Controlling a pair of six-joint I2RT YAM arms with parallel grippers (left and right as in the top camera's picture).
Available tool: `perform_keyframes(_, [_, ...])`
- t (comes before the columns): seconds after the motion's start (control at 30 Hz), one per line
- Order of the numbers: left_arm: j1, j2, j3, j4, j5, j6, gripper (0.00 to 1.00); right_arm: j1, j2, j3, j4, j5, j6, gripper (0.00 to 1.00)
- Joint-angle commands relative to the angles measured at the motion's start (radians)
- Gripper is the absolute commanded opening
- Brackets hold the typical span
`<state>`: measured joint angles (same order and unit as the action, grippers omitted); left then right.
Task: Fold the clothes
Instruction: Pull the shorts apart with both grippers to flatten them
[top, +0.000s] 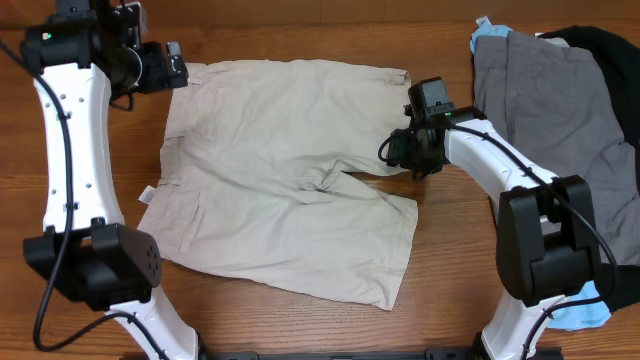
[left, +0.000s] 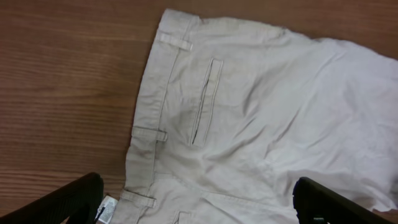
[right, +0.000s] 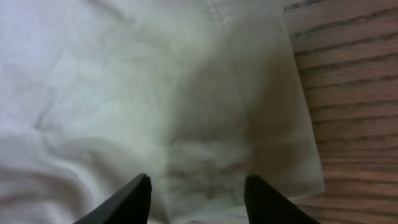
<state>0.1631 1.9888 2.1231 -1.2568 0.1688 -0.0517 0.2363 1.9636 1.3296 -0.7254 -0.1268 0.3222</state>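
Observation:
The light khaki shorts (top: 280, 170) lie spread flat on the wooden table, waistband to the left and legs to the right. A small white label (top: 146, 195) sticks out at the waistband. My left gripper (top: 178, 68) is open and hovers by the far waistband corner. The left wrist view shows the shorts (left: 261, 106) with belt loops, a back pocket and the label (left: 107, 208) between my wide-open fingers (left: 198, 186). My right gripper (top: 398, 152) is half closed over the far leg's hem. In the right wrist view its fingers (right: 199, 180) straddle the cloth (right: 124, 81), not closed on it.
A pile of other garments lies at the right: grey (top: 550, 100), black (top: 600, 45) and light blue (top: 585, 305). Bare wood (top: 250, 320) runs along the front edge, and more shows to the left of the waistband (left: 62, 93).

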Motion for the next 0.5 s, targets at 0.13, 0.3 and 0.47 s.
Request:
perform_keyframes(0.13, [-0.010,0.094,0.006,-0.025,-0.011,0.030,1.00,-0.005,0.105,0.013,0.018,0.034,0.012,0.27])
perform_keyframes(0.3, [-0.010,0.112,0.006,-0.026,-0.023,0.031,1.00,-0.044,0.126,0.012,0.037,0.104,0.048,0.21])
perform_keyframes(0.47, [-0.010,0.113,0.006,-0.019,-0.023,0.053,1.00,-0.132,0.126,0.012,0.052,0.108,0.048,0.21])
